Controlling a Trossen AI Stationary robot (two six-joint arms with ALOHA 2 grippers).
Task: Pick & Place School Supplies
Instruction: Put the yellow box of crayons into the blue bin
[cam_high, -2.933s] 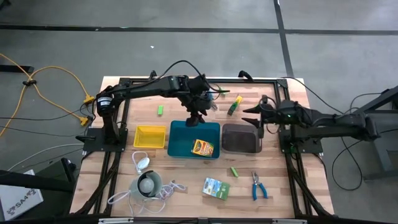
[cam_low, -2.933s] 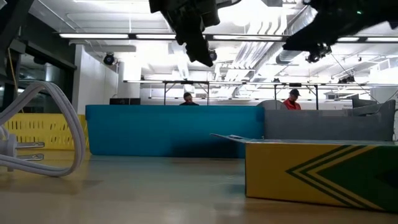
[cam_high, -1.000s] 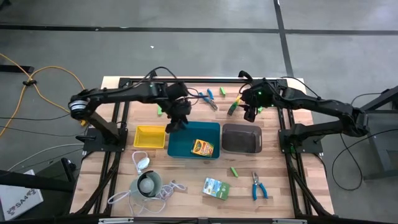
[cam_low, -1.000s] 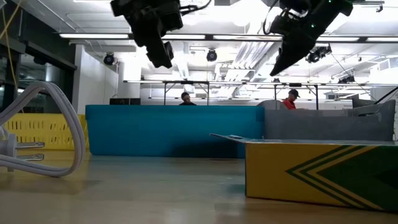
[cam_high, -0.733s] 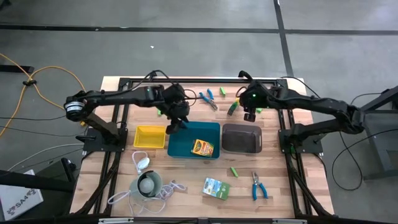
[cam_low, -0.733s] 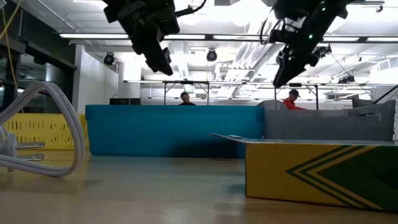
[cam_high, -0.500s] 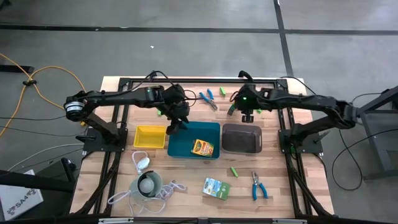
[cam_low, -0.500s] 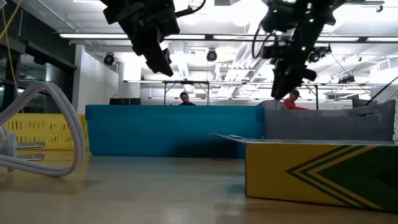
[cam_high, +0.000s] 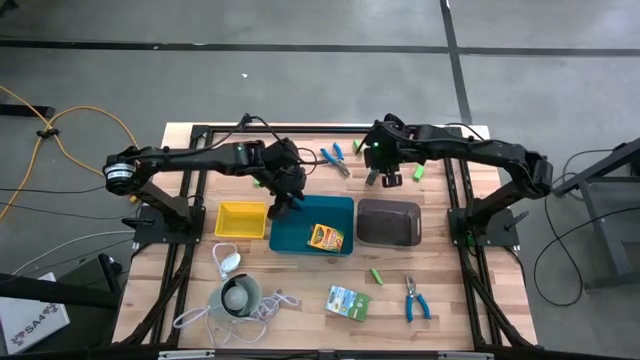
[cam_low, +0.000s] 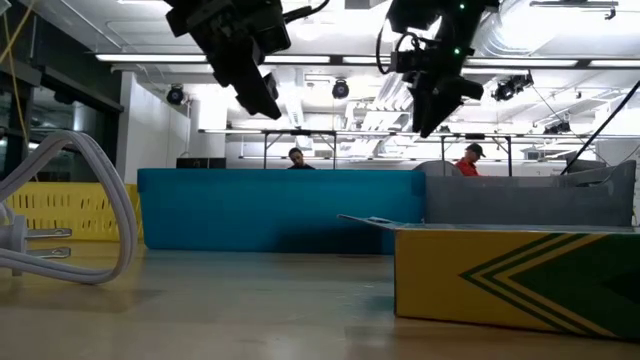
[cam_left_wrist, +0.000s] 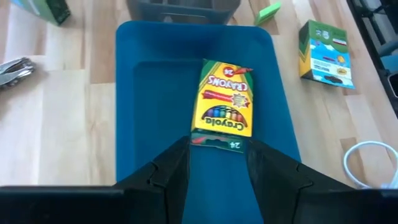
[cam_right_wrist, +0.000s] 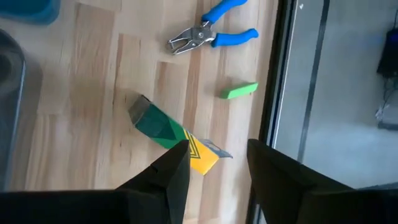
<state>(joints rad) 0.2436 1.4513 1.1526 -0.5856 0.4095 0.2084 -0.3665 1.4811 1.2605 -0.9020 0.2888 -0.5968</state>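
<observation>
We see the left arm reach from its base at the left edge of the desk (cam_high: 190, 250) toward the centre, elbow raised. The left tool (cam_high: 283, 205) hangs over the far left corner of the teal tray (cam_high: 340, 245), clear of it. In the left wrist view its two dark fingers (cam_left_wrist: 171, 177) stand spread with nothing between them, and past them a yellow crayon box (cam_left_wrist: 224, 106) lies flat on the floor of the teal tray (cam_left_wrist: 137, 112).

The right arm extends from its base at the right edge, along the far side of the desk, with the wrist bent down. The right tool (cam_high: 378, 178) hovers above a green-and-yellow box (cam_high: 372, 174) lying on the wood beyond the dark grey tray (cam_high: 388, 222). In the right wrist view its fingers (cam_right_wrist: 174, 171) are spread and empty; the green-and-yellow box (cam_right_wrist: 171, 135) lies on its side, and one end of it shows in the gap between the fingers. Blue-handled pliers (cam_right_wrist: 208, 36) and a small green block (cam_right_wrist: 240, 91) lie on the wood farther on.

On the near part of the desk we see a green-and-white flat pack (cam_high: 347, 301), a second green block (cam_high: 376, 275) and a second pair of blue-handled pliers (cam_high: 414, 297). The yellow tray (cam_high: 241, 219) sits just beside the teal tray, on its left.
</observation>
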